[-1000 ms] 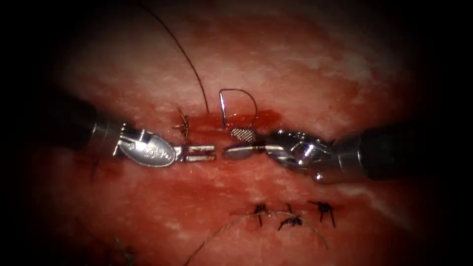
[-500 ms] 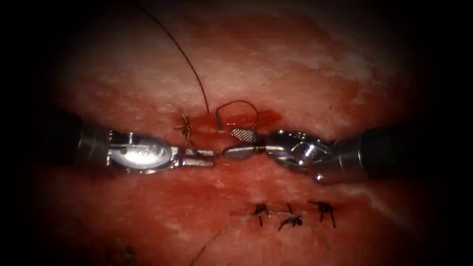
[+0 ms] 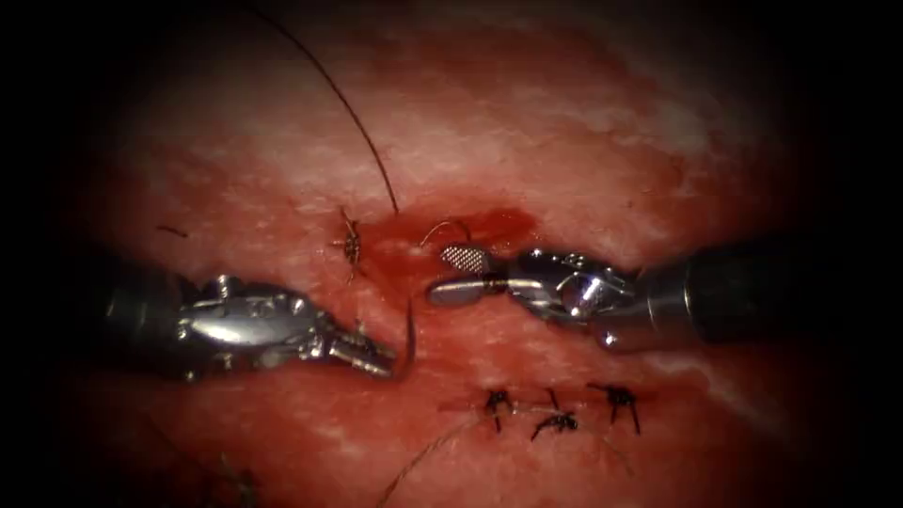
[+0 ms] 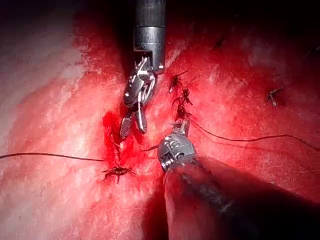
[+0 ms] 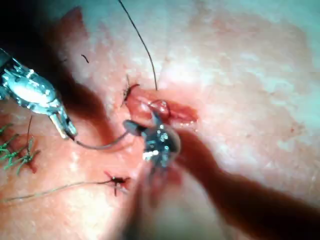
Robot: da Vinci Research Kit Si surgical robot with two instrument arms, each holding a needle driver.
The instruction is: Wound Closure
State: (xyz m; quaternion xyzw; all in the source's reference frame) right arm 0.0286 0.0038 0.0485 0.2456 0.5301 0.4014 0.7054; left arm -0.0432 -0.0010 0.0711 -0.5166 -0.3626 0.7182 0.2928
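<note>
Now we see the left tool [image 3: 384,357] low on the left of the cut [image 3: 442,235], its jaws pinched on the needle [image 3: 410,329] near its point end, the curve rising clear of the tissue [image 3: 564,122] beside the jaw tips. To the right, thread [image 3: 357,122] runs from the wound's top edge, and the right tool [image 3: 461,273] lies across the cut, jaws spread, holding nothing

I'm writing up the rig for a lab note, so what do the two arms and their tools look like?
Each arm is a long, thin, dark shaft with a shiny silver metal wrist and two small slim jaws. The left arm's tool has a rounded, polished wrist housing. On the right arm's tool one jaw shows a cross-hatched gripping face, and its wrist has exposed silvery joints. No markings or cables can be made out.
</note>
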